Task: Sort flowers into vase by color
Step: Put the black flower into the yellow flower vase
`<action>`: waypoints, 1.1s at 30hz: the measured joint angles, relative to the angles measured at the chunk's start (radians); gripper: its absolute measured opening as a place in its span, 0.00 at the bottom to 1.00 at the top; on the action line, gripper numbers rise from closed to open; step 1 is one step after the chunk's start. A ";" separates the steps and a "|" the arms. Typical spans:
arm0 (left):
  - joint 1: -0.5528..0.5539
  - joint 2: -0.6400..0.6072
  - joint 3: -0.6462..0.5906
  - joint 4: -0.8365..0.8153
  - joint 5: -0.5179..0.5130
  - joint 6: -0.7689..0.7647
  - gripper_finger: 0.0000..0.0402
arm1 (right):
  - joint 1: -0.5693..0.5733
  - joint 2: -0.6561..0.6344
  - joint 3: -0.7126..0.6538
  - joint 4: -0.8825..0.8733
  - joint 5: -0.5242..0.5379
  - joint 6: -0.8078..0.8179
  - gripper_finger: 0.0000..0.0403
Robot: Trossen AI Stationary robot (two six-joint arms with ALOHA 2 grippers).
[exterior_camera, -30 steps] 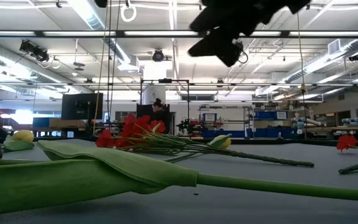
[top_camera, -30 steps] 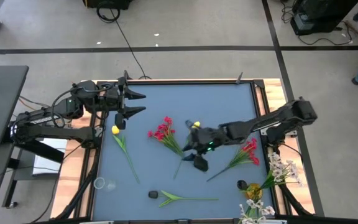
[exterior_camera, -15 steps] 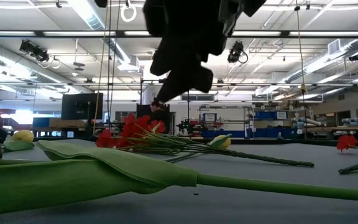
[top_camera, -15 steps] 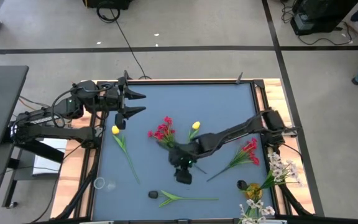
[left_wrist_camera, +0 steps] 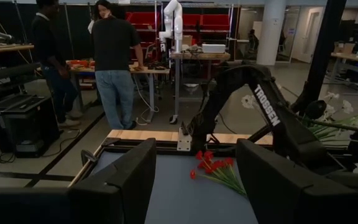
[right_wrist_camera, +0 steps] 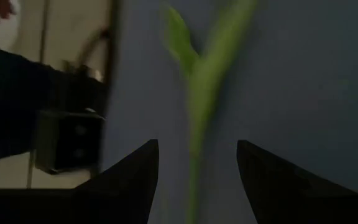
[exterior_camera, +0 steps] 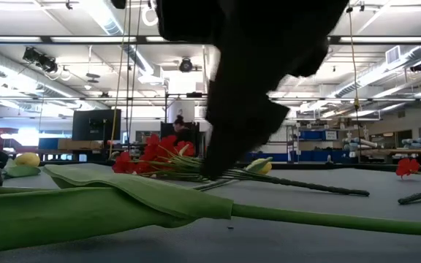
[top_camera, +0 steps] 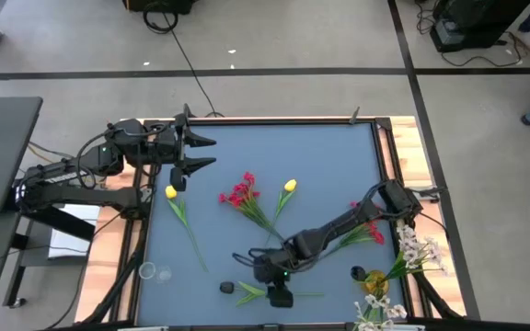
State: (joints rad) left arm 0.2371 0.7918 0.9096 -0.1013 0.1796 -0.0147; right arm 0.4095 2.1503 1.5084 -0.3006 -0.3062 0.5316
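Right gripper (top_camera: 278, 296) low over the blue table (top_camera: 320, 156), fingers spread wide, empty, straddling the long green stem of the dark-budded artificial flower (top_camera: 288, 294).

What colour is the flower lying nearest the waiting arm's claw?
Yellow, on a green stem; the tulip shows best in the high view.

Readable text: one item only. "TROSSEN" in white capitals, running lengthwise down the dark upper link of the right arm (left_wrist_camera: 272, 112), seen from the left wrist view across the counter. No other lettering, labels, numbers or signs legible in the high, low or right wrist views; anything on the room's shelves and equipment behind the counter is too small to read.
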 joint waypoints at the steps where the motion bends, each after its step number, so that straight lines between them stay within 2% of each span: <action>1: 0.000 0.000 0.000 0.000 0.000 0.000 0.56 | 0.008 0.001 0.000 0.005 0.015 -0.011 0.56; 12: 0.000 0.000 0.000 0.000 0.000 0.000 0.56 | 0.069 0.047 -0.007 0.044 0.138 -0.057 0.53; 18: 0.000 0.000 0.000 0.001 0.000 0.000 0.56 | 0.075 0.070 -0.005 0.072 0.146 -0.059 0.36; 24: 0.000 0.000 0.000 0.002 0.000 0.000 0.56 | 0.059 0.051 -0.008 0.041 0.167 -0.058 0.06; 33: 0.000 0.000 0.000 0.000 0.000 0.000 0.56 | -0.047 -0.092 -0.010 0.049 0.239 -0.113 0.02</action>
State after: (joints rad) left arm 0.2371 0.7921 0.9096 -0.1009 0.1795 -0.0145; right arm 0.3628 2.0584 1.4982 -0.2514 -0.0671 0.4189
